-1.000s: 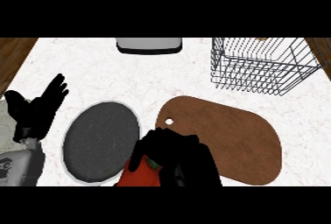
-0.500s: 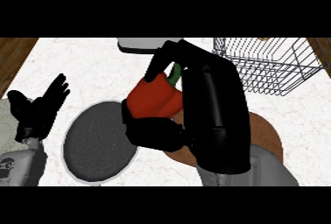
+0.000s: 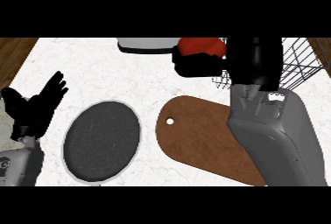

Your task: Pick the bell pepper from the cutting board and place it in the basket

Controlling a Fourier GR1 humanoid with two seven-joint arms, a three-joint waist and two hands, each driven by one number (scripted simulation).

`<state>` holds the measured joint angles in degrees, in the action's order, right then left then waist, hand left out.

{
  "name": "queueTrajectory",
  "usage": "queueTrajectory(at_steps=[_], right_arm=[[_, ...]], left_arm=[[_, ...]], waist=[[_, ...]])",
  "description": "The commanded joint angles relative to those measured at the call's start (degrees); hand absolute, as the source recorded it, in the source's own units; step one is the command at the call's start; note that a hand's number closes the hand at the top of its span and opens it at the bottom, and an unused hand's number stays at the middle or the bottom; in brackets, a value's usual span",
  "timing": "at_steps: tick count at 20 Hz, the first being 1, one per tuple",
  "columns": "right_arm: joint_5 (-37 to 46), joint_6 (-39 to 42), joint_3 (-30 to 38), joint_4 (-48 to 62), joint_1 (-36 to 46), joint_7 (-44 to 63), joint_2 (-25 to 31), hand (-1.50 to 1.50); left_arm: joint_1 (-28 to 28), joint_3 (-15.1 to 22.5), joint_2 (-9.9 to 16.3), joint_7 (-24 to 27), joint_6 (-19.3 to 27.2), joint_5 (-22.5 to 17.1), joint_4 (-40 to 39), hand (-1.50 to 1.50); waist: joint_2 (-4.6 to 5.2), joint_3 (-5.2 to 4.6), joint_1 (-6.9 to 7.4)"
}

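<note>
Bell pepper (image 3: 200, 46) held in right robot hand (image 3: 197, 65), beside basket (image 3: 298, 61).

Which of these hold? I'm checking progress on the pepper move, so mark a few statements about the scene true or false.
1. The right hand holds the red bell pepper. True.
2. The pepper lies on the brown wooden cutting board. False: it is lifted, at the wire basket's left edge.
3. The left hand is open at the left edge. True.
4. The dark round plate lies right of the board. False: it lies left.
</note>
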<state>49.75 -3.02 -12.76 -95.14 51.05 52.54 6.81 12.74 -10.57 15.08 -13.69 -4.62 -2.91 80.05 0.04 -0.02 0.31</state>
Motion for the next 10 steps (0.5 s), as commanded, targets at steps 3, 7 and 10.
queueTrajectory(at_steps=[3,7,10], right_arm=[[-2.7,-2.2,6.8,6.5,-3.2,-10.2,3.6,1.5],[-4.4,-3.6,10.3,11.2,-5.1,-17.9,6.7,1.5],[-6.5,-5.8,13.3,16.3,-4.4,-22.6,6.4,1.5]], left_arm=[[1.4,0.6,-0.8,0.0,1.0,1.2,-1.1,0.0],[-2.1,-0.3,-0.4,-0.3,-0.4,-0.4,2.3,0.0],[-0.3,0.4,-1.1,-1.9,0.5,0.2,1.8,0.0]], waist=[[0.03,0.02,-0.16],[-0.01,0.03,0.14],[0.04,0.03,0.07]])
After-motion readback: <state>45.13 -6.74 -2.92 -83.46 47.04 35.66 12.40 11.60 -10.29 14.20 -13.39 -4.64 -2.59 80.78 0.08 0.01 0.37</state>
